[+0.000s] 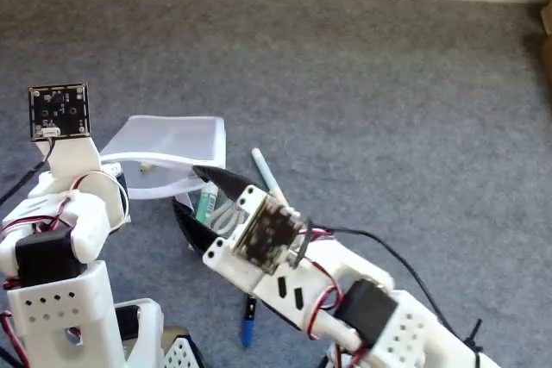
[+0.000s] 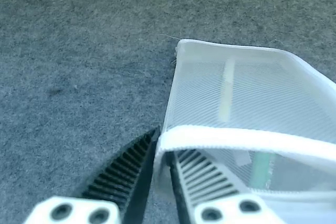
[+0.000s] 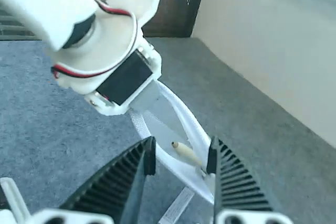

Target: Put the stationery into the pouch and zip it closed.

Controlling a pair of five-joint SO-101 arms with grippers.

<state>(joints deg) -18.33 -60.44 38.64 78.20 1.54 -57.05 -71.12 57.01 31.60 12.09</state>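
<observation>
The work surface is a grey short-pile carpet [image 1: 388, 84].

At the left, the left arm stands over the pouch's near corner. In its wrist view the left gripper [image 2: 161, 148], with black ribbed jaws on white mounts, is clenched on the pouch's white woven rim band.

The pouch [image 1: 172, 140] is a translucent white mesh bag, roughly rectangular. It is held up above the carpet between the two arms with its mouth held open. Through the mesh wall [image 2: 236, 87] a green stick-shaped item [image 2: 260, 166] and a pale yellowish strip [image 2: 226, 93] are visible, the strip inside and the green item on the carpet beyond.

To the right, the right gripper [image 1: 207, 204] sits at the pouch mouth with its black serrated jaws released and well apart. The green item [image 1: 205, 200] lies below them. The right wrist view shows a cream rod [image 3: 185, 153] with a rounded tip in the gap between the jaws, over the pouch rim [image 3: 181, 111]. Contact with either jaw cannot be confirmed.

A slim pale-blue pen [image 1: 267, 174] lies slanted just beside the outer jaw. A dark pen with a blue end [image 1: 248, 321] lies on the carpet under the right arm.
</observation>
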